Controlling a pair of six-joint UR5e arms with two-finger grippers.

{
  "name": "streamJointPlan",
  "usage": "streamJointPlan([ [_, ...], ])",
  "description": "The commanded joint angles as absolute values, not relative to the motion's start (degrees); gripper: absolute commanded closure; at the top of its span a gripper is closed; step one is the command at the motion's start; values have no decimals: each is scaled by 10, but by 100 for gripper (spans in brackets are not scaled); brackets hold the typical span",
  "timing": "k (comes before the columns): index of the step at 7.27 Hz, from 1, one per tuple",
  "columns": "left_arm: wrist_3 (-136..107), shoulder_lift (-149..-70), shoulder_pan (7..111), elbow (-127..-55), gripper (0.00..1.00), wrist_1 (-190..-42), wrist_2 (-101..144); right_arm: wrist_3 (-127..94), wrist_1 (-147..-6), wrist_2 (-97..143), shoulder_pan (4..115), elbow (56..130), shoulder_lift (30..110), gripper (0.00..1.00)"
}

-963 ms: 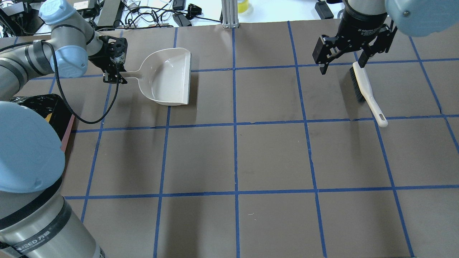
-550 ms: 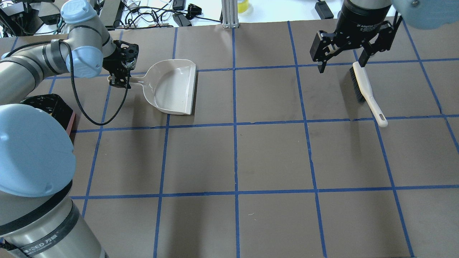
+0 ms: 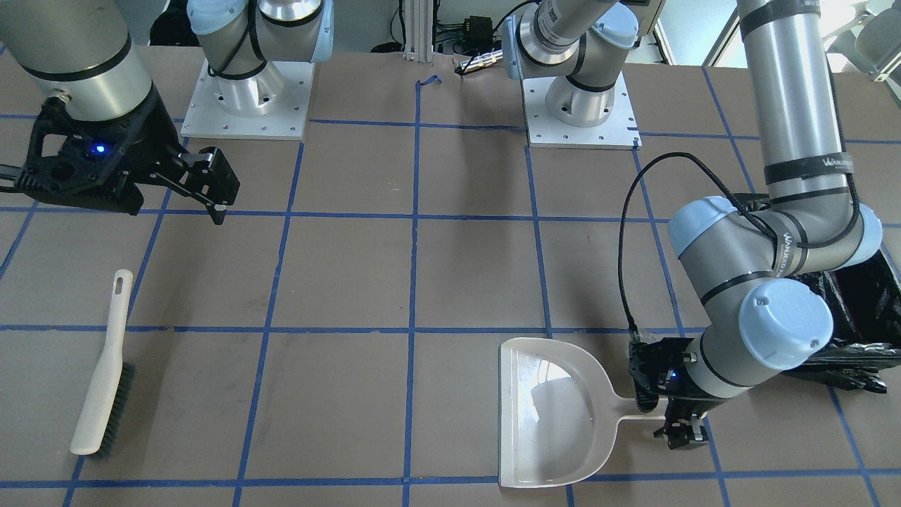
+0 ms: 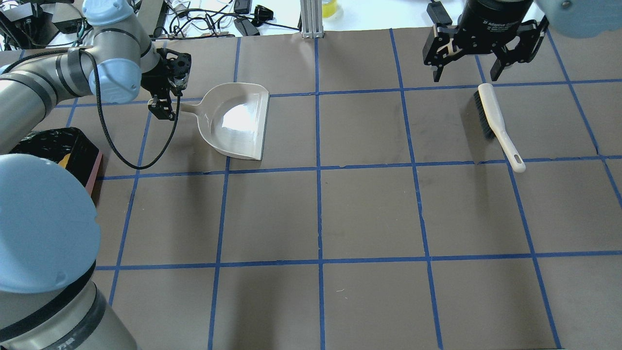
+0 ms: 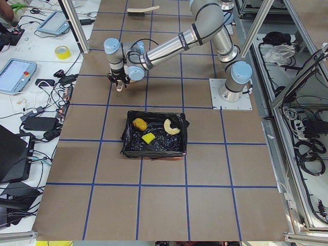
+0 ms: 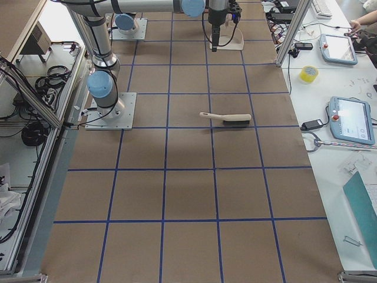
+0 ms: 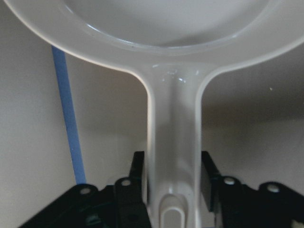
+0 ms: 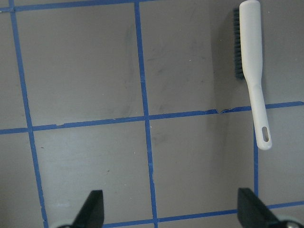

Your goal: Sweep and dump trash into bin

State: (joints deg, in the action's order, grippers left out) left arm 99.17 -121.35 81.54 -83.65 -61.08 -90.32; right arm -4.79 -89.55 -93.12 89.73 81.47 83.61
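Observation:
The bin (image 5: 154,152), pink-sided with a black bag, holds the trash: a golden-brown lump (image 5: 139,123), a yellow sponge wedge (image 5: 148,138) and a cream crescent piece (image 5: 171,127). The bin's corner shows by my left arm (image 4: 58,143). My left gripper (image 4: 165,104) is opening around the handle of the light grey dustpan (image 4: 238,121), which lies low and level over the table; the left wrist view shows the handle (image 7: 173,156) between the fingers. My right gripper (image 4: 465,75) is open and empty, above and beyond the brush (image 4: 495,121).
The white brush with dark bristles lies on the brown paper (image 3: 105,373), clear of my right gripper (image 8: 172,213). Blue tape lines grid the table. Cables, a tape roll and tablets lie beyond the far edge. Both arm bases stand at the robot's side (image 3: 246,98).
My left arm has moved the dustpan slightly right and toward the robot. My right gripper has barely moved, still open.

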Motion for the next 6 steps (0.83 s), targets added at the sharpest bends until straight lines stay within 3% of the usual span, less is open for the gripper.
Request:
streamJointPlan([
  [1,886,-1123,856,-844,0,-674,-899,-54,-897,-930,896,814,843,1],
  [4,775,-955,859,-889,0,-839,-909,-54,-901,-926,892,817,834,1],
  [6,633,-891,858,-938,0,-845,-907,-55,-899,-929,891,813,831,1],
])
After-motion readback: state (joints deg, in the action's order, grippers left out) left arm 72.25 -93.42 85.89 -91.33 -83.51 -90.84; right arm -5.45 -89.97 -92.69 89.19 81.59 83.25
